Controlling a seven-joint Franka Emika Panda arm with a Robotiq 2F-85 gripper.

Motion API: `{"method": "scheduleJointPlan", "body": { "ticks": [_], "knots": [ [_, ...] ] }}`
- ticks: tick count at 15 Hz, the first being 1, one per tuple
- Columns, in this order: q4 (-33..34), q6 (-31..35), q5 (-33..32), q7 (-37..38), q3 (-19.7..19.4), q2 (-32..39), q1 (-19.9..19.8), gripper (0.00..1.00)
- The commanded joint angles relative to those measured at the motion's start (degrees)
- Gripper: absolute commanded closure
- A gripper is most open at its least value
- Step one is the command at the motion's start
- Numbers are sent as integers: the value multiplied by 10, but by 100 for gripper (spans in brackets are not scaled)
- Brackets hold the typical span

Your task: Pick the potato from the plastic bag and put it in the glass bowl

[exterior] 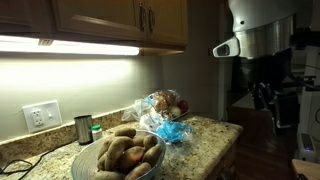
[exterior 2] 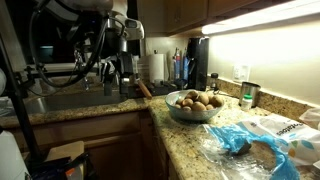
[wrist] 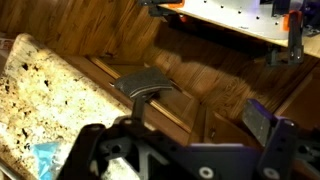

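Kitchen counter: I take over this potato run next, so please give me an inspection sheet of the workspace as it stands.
Surface: speckled granite counter, lit from under the cabinets.
Job's things: glass bowl heaped with potatoes; crinkled plastic bag beside it, brown shapes inside.
Clutter: metal cup behind the bowl; paper towel roll.
Gripper: gripper open, empty, off the counter's edge over wood.
Cables: dark cables looping on the arm above the sink.
Surroundings: sink, wall outlet, wooden cabinets.
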Motion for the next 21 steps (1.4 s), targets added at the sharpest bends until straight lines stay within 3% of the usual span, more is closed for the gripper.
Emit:
{"method": "scheduleJointPlan", "body": {
  "ticks": [1, 11, 21],
  "knots": [
    [1, 24, -30, 35, -4, 6, 0, 0],
    [-10, 129, -141, 196, 12, -1, -60, 0],
    [18, 224, -135, 159, -62, 53, -118, 0]
  ]
}}
